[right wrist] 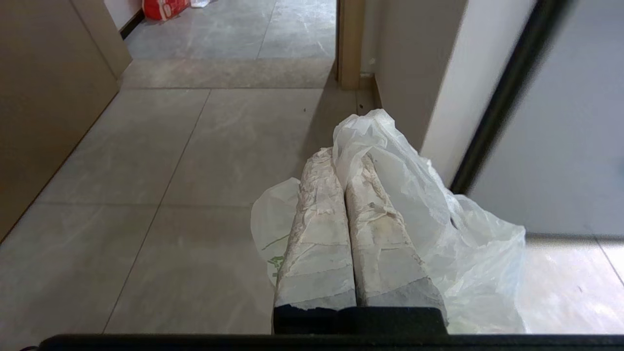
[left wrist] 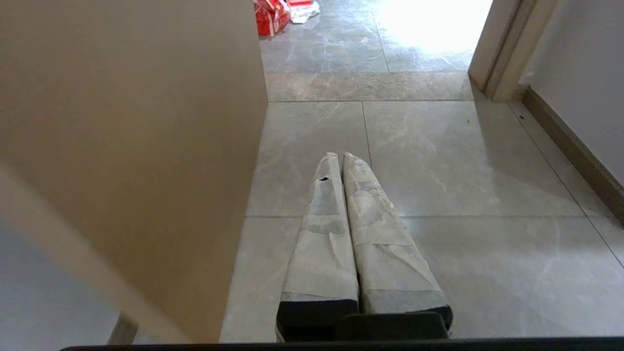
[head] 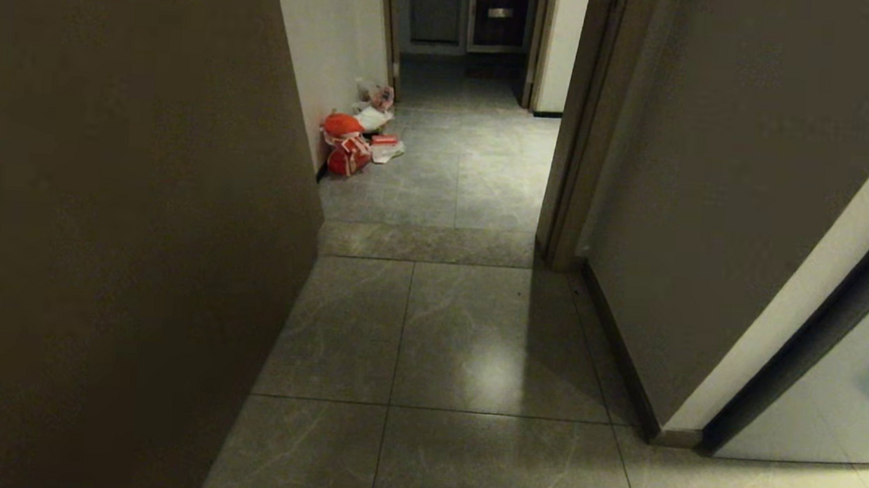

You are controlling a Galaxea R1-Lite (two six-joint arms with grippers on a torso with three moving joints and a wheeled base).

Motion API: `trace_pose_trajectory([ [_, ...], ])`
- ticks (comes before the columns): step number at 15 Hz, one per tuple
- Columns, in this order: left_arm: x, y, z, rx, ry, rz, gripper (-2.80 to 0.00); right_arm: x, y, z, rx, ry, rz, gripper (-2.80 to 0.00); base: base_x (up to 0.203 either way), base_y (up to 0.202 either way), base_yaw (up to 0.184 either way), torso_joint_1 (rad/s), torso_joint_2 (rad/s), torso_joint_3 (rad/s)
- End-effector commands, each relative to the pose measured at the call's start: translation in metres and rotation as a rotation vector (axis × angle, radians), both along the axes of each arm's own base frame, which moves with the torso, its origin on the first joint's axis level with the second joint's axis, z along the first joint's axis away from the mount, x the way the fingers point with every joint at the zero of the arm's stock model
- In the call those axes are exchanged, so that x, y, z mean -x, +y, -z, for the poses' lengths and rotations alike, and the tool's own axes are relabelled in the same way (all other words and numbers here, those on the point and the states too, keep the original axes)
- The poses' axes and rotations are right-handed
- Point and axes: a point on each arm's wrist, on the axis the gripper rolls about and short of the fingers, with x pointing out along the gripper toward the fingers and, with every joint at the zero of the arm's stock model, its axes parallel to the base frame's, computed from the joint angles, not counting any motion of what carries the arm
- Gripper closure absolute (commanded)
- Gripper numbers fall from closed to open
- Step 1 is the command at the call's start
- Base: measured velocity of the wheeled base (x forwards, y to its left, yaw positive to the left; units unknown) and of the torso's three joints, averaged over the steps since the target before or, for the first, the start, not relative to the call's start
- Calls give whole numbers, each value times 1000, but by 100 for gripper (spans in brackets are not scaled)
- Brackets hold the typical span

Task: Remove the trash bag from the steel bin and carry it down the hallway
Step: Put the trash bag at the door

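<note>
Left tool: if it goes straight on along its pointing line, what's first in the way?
Probably only bare hallway floor. The left tool points ahead and down at open tile, the beige door off to one side; depth is unclear.

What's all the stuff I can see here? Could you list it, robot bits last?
trash bag: one, translucent white with green print, clamped in the right pincer.
pile of bags: several, orange-red and white, on the floor by the left wall further down.
hallway floor: large grey marble-look tiles.
walls: cream, on both sides.
door frame: one, brown, on the right.
dark door: one, at the far end.
right pincer: one, wrapped in pale tape, shut on the bag.
left pincer: one, same wrapping, shut, holding nothing.
</note>
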Motion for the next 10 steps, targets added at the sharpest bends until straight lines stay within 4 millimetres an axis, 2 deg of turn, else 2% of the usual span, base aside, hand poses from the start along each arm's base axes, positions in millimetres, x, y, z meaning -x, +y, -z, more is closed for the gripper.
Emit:
trace_pose_trajectory([
  [1,0,0,0,0,1,0,0,0,0,0,0,2,0,0,193,0,-1,4,1,-1],
  [10,0,0,0,1,1,-1,0,0,0,0,0,2,0,0,192,0,1,1,4,3],
])
